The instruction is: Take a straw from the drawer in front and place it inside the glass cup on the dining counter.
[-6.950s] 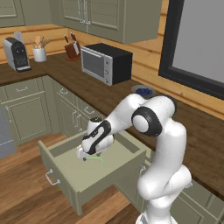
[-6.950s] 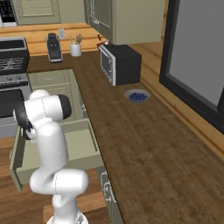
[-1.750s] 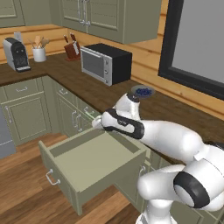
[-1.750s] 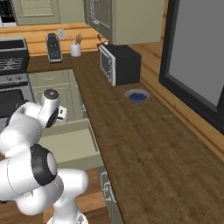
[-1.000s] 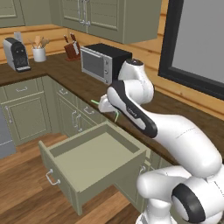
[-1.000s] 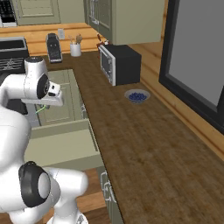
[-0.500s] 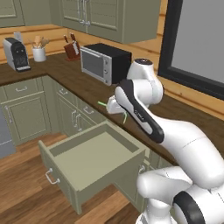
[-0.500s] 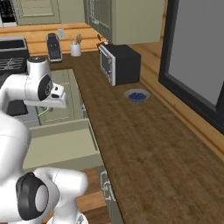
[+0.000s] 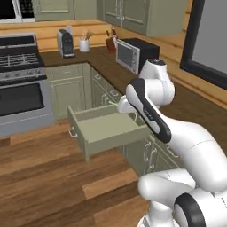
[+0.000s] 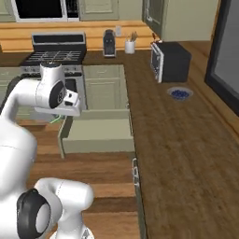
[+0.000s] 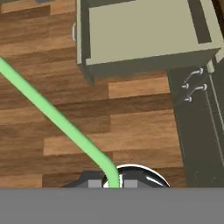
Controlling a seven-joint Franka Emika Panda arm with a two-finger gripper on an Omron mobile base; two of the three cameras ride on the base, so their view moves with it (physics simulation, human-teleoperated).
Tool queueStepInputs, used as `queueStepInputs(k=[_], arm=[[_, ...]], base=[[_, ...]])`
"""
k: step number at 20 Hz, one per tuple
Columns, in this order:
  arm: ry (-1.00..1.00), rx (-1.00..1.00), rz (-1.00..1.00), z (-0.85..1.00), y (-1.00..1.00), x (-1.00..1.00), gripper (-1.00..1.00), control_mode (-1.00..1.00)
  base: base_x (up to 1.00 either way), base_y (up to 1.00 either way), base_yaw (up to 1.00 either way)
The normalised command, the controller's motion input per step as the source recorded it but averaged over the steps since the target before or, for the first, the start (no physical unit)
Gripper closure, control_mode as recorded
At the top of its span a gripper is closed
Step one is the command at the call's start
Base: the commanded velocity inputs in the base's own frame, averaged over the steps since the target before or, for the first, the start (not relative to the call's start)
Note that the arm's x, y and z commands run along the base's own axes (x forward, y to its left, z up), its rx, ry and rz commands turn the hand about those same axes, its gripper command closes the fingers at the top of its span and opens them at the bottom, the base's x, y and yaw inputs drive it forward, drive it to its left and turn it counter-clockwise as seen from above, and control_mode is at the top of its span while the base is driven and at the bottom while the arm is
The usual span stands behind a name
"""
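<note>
Gripper (image 11: pixel 113 183) clenched on the straw (image 11: pixel 57 118), lower centre of hand view; carry it level, clear of the open drawer (image 11: pixel 144 35)

Left base view: behind the arm, on its left, facing forward and down at middling range, toward the open drawer (image 9: pixel 108 126) and stove (image 9: pixel 24 84).
Right base view: behind, on its right, same heading (shares drawer (image 10: pixel 98 130), stove (image 10: pixel 58 56) and microwave (image 10: pixel 170 60)).
Hand view: looks steeply down, from above the wood floor (image 11: pixel 131 127), with the drawer (image 11: pixel 144 35) at its top.
</note>
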Motion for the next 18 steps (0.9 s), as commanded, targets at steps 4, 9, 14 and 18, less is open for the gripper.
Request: queueStepInputs(k=[4, 9, 14, 18], arm=[[0.0, 0.0, 0.0, 0.0, 0.0, 0.0, 1.0, 1.0], [0.0, 0.0, 0.0, 0.0, 0.0, 0.0, 1.0, 1.0], [0.0, 0.0, 0.0, 0.0, 0.0, 0.0, 1.0, 1.0], [0.0, 0.0, 0.0, 0.0, 0.0, 0.0, 1.0, 1.0]], base=[[-0.59, 0.66, 0.83], [-0.18, 0.78, 0.66], [0.09, 0.85, 0.49], [0.75, 0.88, 0.27]])
